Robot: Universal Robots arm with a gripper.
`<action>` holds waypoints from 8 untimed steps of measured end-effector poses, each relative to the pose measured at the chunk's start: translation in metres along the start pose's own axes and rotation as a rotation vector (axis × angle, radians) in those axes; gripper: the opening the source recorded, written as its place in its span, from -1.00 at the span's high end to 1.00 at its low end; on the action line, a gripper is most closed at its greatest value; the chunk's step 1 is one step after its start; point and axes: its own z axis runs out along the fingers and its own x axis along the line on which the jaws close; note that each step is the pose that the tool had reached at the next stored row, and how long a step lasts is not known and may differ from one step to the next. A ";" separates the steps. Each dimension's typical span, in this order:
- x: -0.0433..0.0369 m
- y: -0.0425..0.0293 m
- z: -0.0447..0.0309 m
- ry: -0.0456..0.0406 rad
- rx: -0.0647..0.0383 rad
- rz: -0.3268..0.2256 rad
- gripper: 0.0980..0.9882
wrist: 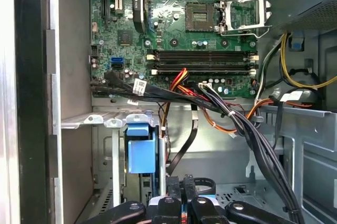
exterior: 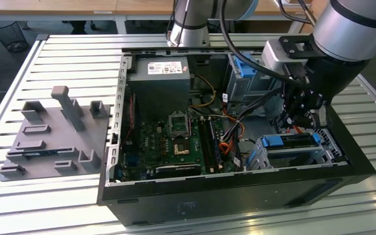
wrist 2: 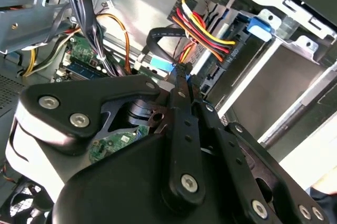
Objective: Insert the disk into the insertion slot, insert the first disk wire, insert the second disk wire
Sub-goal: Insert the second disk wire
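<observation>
Open PC case (exterior: 227,188) lies on a slatted metal worktop (exterior: 64,54), side panel off, motherboard (exterior: 175,142) facing up. The arm reaches down into the case on the exterior view's right. The claw (exterior: 303,110) hangs just above the insertion slot (exterior: 325,152), the low perforated silver cage in the case corner nearest the exterior view's right.

The disk (exterior: 291,141) sits inside that slot already, its blue carrier showing along the top and at the front edge. In the second wrist view the blue carrier tab (wrist 2: 260,26) is visible at the end of the disk, and a black connector with red, yellow and black wires (wrist 2: 202,29) sits against the disk's end; whether it is fully seated cannot be told.

Claw fingers (wrist 2: 181,84) are pressed together, closed on a small blue connector (wrist 2: 160,65) with a flat black cable (wrist 2: 158,35) running off it. The tip is near the disk's end, just beside the wired connector, not touching it as far as seen.

In the first wrist view a bundle of black cables (wrist: 242,124) crosses over the motherboard edge, with a blue bracket (wrist: 141,147) below it.

A grey fixture plate (exterior: 54,139) with upright blocks lies on the worktop at the exterior view's left, well apart from the case.
</observation>
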 end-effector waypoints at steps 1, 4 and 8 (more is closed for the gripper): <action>0.0009 0.0000 -0.0001 0.0001 0.000 0.000 0.89; 0.0027 -0.0001 -0.0002 0.0000 0.000 0.000 0.89; 0.0058 -0.0002 -0.0003 0.0000 0.000 0.000 0.89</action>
